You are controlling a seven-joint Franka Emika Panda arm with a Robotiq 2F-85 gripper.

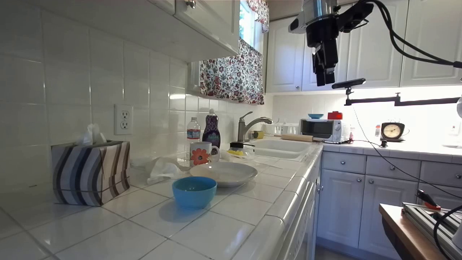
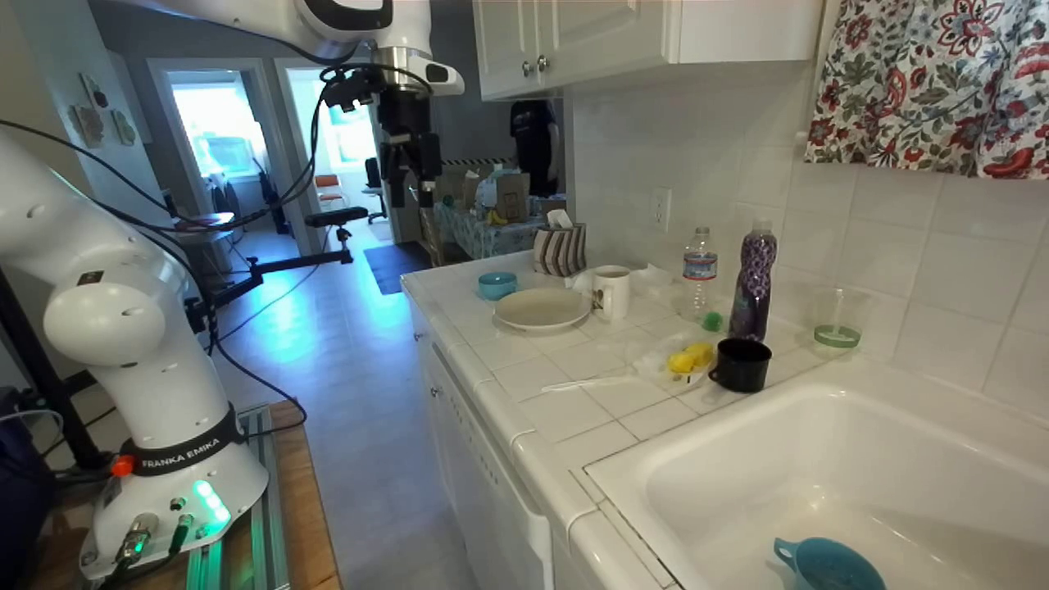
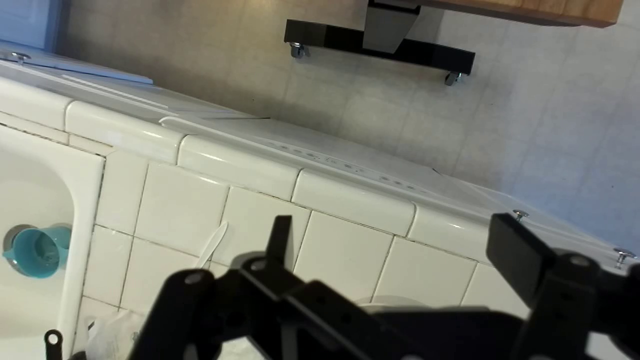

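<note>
At the upper right of an exterior view, the gripper [image 1: 325, 80] points downward, unloaded, well above the level of the counter [image 1: 216, 231]; in the wrist view, its fingers [image 3: 279, 240] stand wide apart across the lower half of the frame. At the centre of an exterior view, the plate [image 1: 234, 174] rests on the counter, with the bowl [image 1: 194, 195] just beside it toward the lower left, the mug [image 1: 199, 154] just behind it, and the box [image 1: 90, 177] farther out at the left of the frame
</note>
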